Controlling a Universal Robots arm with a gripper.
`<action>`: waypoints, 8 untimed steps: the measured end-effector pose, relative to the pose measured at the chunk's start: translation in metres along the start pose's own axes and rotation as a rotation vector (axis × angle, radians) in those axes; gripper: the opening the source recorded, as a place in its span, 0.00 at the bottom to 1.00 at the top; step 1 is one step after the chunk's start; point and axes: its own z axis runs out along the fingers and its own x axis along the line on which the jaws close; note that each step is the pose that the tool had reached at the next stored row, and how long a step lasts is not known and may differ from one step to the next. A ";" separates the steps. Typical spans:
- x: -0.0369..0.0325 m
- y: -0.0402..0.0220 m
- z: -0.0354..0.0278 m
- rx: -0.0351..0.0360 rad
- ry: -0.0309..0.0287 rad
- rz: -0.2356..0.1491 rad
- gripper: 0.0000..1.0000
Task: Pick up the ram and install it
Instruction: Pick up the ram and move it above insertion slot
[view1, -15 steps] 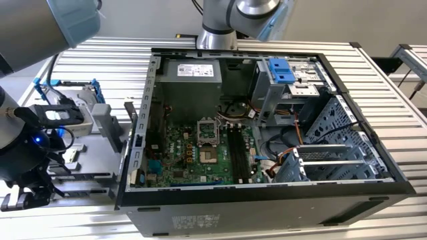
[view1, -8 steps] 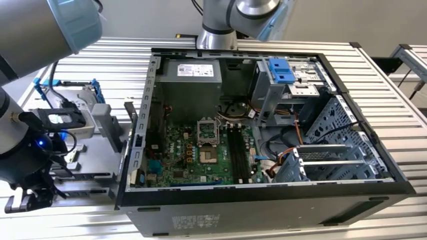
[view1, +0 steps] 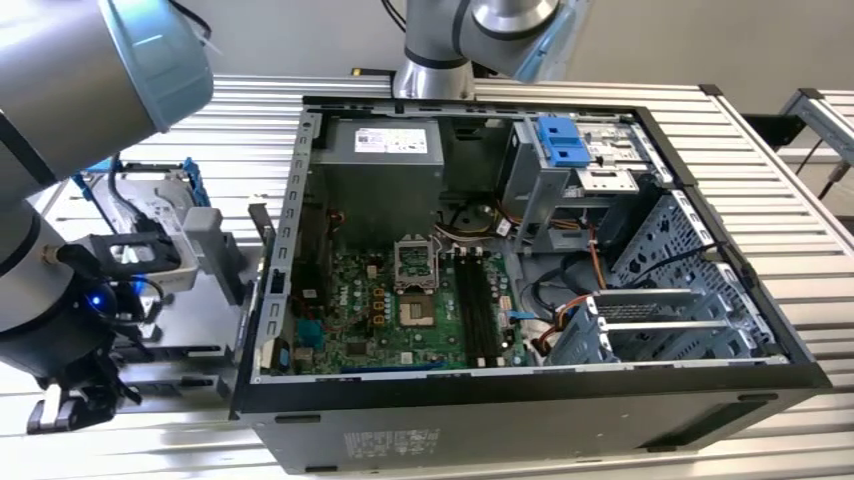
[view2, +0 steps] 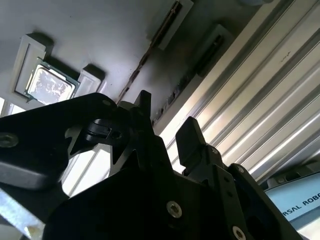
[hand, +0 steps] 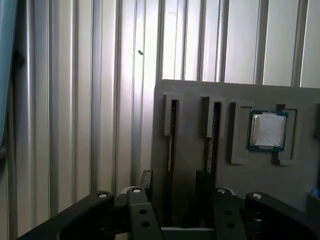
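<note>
Claw (hand: 173, 177) is spread open with nothing in it. Its fingers (hand: 145, 179) sit on either side of the line of the ram (hand: 171, 131), which stands on edge in a slot of the grey holder (hand: 192, 110) on the ribbed bench (hand: 90, 100). Can't tell if they actually touch it. A second stick (hand: 214, 132) stands in the next slot, with a square silver chip (hand: 268, 130) just beside that. In the exterior view, the open PC case (view1: 561, 420) sits on the bench too.

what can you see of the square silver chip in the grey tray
The square silver chip has a dull metal lid over a bluish-green board that shows as a thin border. It sits flat in a recess of the grey tray, beside two narrow slots. Nothing else touches it.
</note>
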 end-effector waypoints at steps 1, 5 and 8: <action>0.0000 -0.0001 0.0019 0.0000 0.0001 0.000 1.00; -0.0016 -0.0004 0.0085 0.0002 0.0001 0.002 1.00; -0.0015 -0.0003 0.0121 0.0002 0.0006 0.005 1.00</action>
